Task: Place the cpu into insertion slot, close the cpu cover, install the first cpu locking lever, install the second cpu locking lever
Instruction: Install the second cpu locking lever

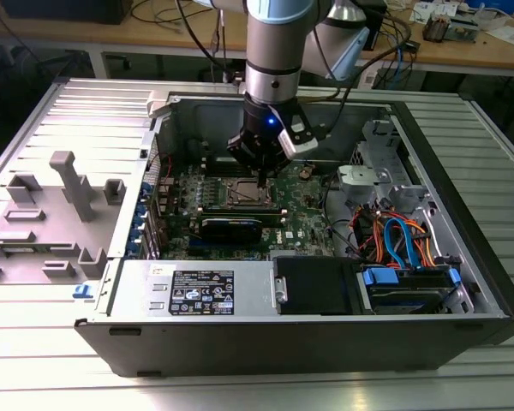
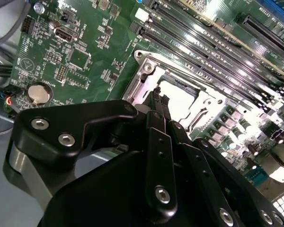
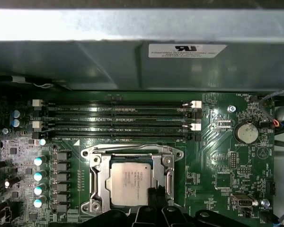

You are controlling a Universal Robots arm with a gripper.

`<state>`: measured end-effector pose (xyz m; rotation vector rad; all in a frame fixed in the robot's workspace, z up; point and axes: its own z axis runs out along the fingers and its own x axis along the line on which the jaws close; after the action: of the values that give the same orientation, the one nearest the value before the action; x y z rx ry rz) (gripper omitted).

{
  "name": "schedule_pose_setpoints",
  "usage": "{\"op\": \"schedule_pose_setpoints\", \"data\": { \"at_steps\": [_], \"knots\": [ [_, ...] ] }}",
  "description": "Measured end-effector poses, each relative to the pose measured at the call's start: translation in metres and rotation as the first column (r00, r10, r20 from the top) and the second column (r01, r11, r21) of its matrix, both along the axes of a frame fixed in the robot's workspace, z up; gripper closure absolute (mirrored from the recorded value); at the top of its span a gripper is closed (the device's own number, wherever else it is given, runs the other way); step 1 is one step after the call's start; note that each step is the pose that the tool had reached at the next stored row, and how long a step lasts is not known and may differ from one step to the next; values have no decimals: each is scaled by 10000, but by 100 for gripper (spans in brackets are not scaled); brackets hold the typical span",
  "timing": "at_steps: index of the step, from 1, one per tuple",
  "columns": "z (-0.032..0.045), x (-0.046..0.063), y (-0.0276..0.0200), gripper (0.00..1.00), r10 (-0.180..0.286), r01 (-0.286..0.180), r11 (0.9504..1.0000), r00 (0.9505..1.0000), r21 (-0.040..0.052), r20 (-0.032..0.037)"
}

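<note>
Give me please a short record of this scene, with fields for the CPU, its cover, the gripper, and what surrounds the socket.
cpu: seated in the insertion slot, silver top showing
cpu cover: metal frame lying flat around the chip
gripper: fingertips shut together at the socket's edge, holding nothing visible
memory slots: long black rows beside the socket, a module in one of them
coin battery: round cell on the green motherboard
enclosure: open computer case lying on its side

The cpu (image 3: 131, 184) lies in the insertion slot (image 3: 98, 182) with the cpu cover (image 3: 166, 163) around it; the dark fingers (image 3: 157, 195) reach its edge.
</note>
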<state>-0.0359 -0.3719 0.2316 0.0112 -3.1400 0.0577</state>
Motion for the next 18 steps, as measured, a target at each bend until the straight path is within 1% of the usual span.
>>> {"op": "schedule_pose_setpoints", "data": {
  "at_steps": [5,8,10,13,15,17,18],
  "knots": [
    [98,1,-7,89,3,-3,10000,10000,0,0],
    [117,1,-29,89,2,-2,10000,10000,0,1],
    [122,1,-58,89,3,-3,10000,10000,1,1],
    [129,1,-140,89,2,-2,10000,10000,-1,0],
    [132,1,-169,89,1,-1,10000,10000,0,-1],
    [136,1,-222,89,2,-2,10000,10000,-1,-2],
    [139,1,-259,89,2,-2,10000,10000,0,-3]
  ]
}}
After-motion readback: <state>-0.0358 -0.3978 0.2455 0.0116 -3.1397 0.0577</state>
